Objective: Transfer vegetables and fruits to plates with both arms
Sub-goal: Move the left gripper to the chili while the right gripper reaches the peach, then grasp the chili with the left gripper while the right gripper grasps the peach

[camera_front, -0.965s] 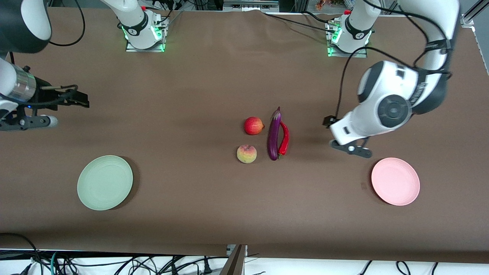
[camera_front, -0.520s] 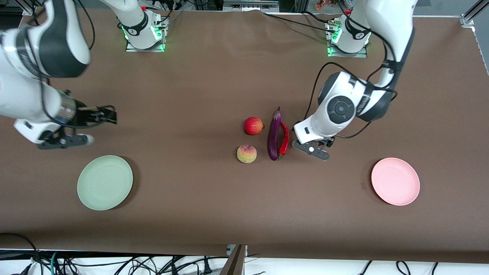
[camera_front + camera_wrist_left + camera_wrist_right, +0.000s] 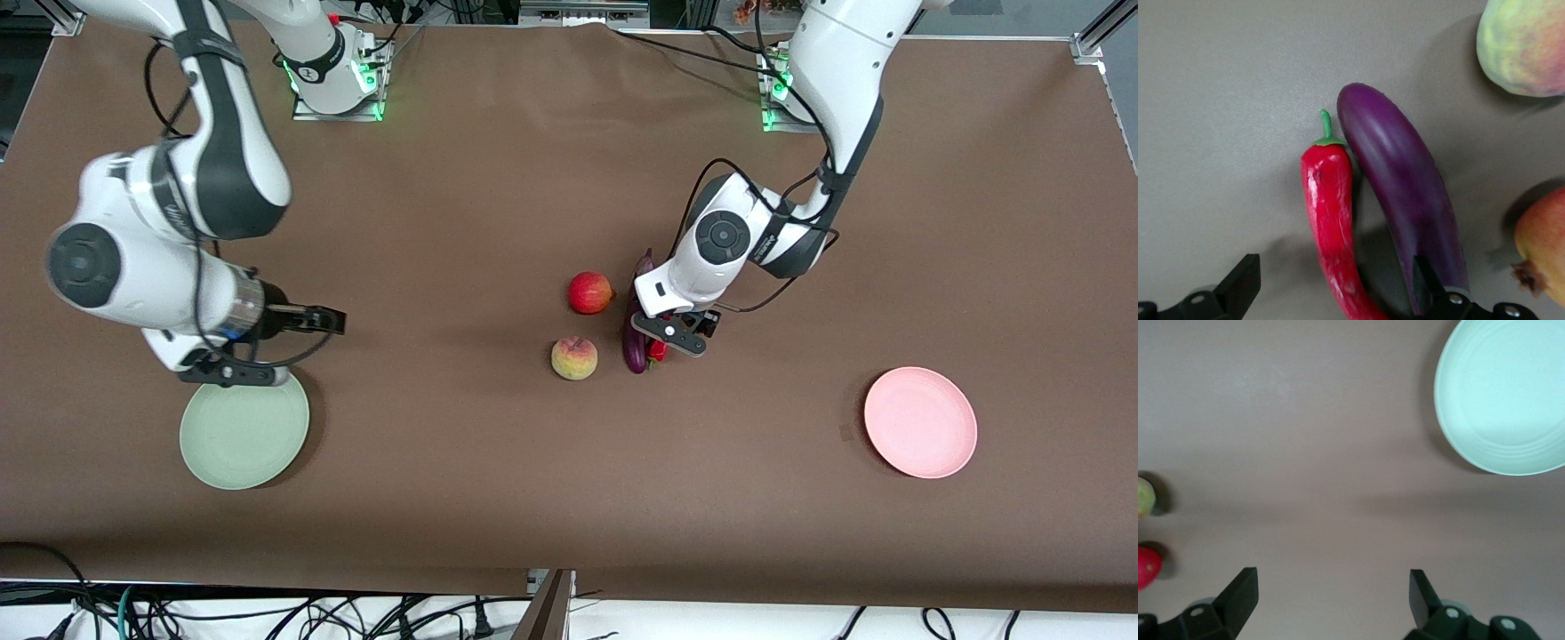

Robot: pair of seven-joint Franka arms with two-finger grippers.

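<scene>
The purple eggplant and the red chili lie side by side at the table's middle. The red pomegranate and the yellow-green peach lie beside them toward the right arm's end. My left gripper is open over the chili and eggplant. In the left wrist view the gripper straddles the chili, with one finger over the eggplant. My right gripper is open and empty over bare table beside the green plate. The pink plate is empty.
The left wrist view also shows the peach and the pomegranate. The right wrist view shows the gripper, the green plate and both fruits at its edge. Brown table cloth spans the whole table.
The left gripper has moved from near the pink plate to over the chili and eggplant. The right gripper has moved from the table's end to beside the green plate.
</scene>
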